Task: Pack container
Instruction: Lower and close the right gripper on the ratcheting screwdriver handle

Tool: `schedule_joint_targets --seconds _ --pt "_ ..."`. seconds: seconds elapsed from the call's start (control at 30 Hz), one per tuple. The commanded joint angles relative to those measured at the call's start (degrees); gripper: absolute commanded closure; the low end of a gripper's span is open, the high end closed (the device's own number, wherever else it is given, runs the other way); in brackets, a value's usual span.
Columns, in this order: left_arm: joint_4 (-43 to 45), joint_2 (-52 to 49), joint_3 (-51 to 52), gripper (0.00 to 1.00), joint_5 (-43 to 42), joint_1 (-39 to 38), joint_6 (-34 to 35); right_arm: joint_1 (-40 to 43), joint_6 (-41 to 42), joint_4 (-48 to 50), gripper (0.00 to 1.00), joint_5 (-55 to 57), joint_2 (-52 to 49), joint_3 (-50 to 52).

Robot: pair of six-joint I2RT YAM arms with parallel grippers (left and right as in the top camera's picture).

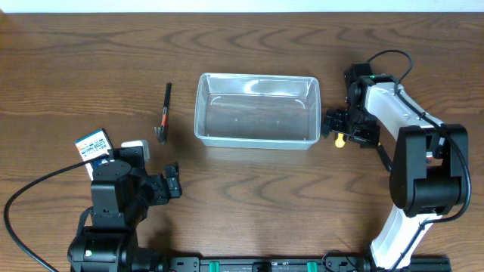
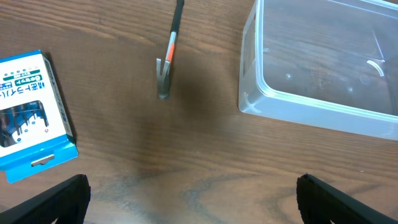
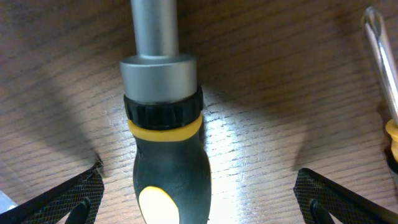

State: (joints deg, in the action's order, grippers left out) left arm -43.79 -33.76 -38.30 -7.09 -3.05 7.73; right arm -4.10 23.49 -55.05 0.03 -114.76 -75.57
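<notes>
Tabletop (image 1: 76,53): container (image 1: 257,141), pry bar (image 1: 165,113), packet (image 1: 94,143).

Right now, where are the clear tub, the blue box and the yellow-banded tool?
clear tub (image 1: 257,143): overhead view, front wall.
blue box (image 2: 28,112): left wrist view, printed face.
yellow-banded tool (image 3: 169,171): right wrist view, black handle.

Likely a robotics lab: left arm (image 1: 113,200) and right arm (image 1: 416,174) mounted at the near corners of a wood table (image 1: 249,189), rail (image 1: 265,265) along the near edge.
</notes>
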Motion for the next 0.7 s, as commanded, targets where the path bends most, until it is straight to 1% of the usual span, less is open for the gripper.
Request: schedule_joint_targets --seconds 0.0,0.33,0.43,0.6,0.67 --pt "-0.35 -0.13 -1.16 0.02 0.68 0.24 0.55 -0.48 -0.35 -0.07 0.01 0.59 -0.81 0.33" --pt "-0.35 -0.11 -1.16 0.02 0.66 0.24 0.55 -0.5 -0.37 -0.15 0.01 0.61 -0.81 0.33" --pt "-0.35 -0.11 -1.16 0.02 0.66 0.24 0.55 -0.5 -0.37 -0.13 0.09 0.61 -0.81 0.33" --pt "-0.35 -0.11 -1.16 0.02 0.68 0.24 0.52 -0.5 -0.37 -0.07 0.38 0.61 -0.81 0.33" --pt "-0.35 -0.11 -1.16 0.02 0.66 0.24 0.55 -0.5 -0.37 -0.09 0.41 0.61 -0.81 0.33"
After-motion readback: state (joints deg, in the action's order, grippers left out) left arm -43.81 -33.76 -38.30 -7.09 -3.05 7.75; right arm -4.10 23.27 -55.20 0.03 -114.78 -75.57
